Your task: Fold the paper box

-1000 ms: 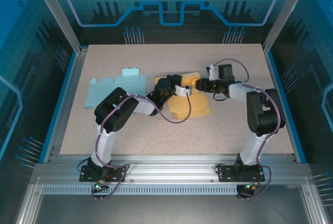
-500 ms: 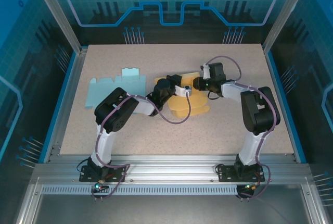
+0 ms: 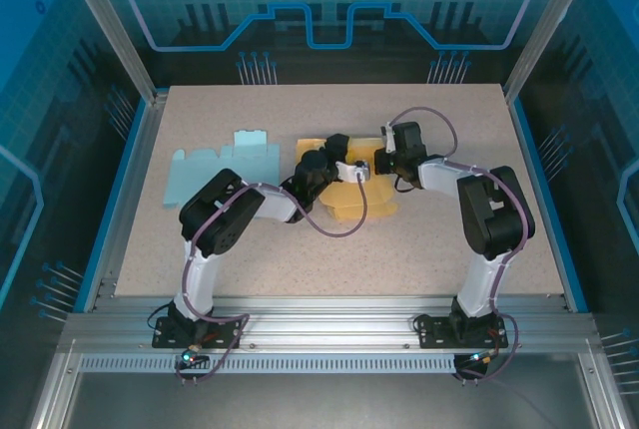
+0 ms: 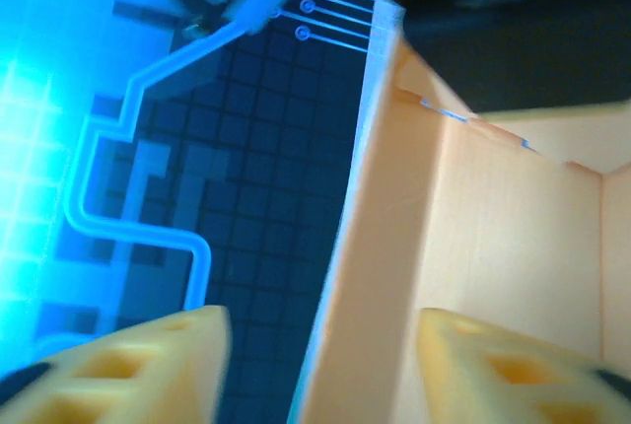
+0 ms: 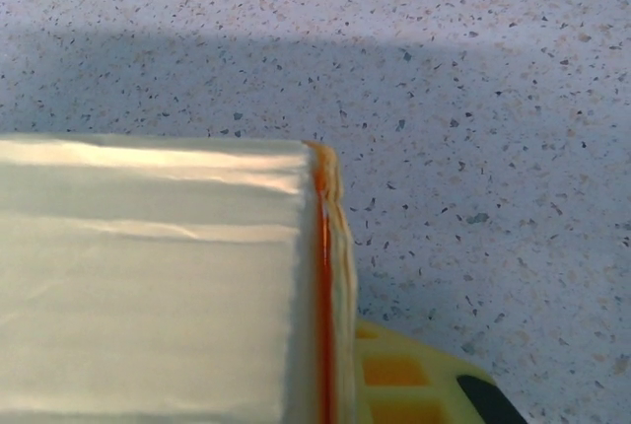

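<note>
Our right gripper [image 3: 380, 164] has slid left to the yellow paper box [image 3: 351, 202] and pinched shut on its far right flap. Our left gripper [image 4: 315, 373] has let go, and its fingers [image 4: 148, 365] now stand apart with a box wall between them. We see the box in the middle of the table [image 3: 300, 254], right of a flat blue paper [image 3: 215, 172].

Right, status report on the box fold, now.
Right end effector shut on yellow paper box flap. Left end effector open, straddling a box panel. Blue paper blank lies apart, left.
</note>
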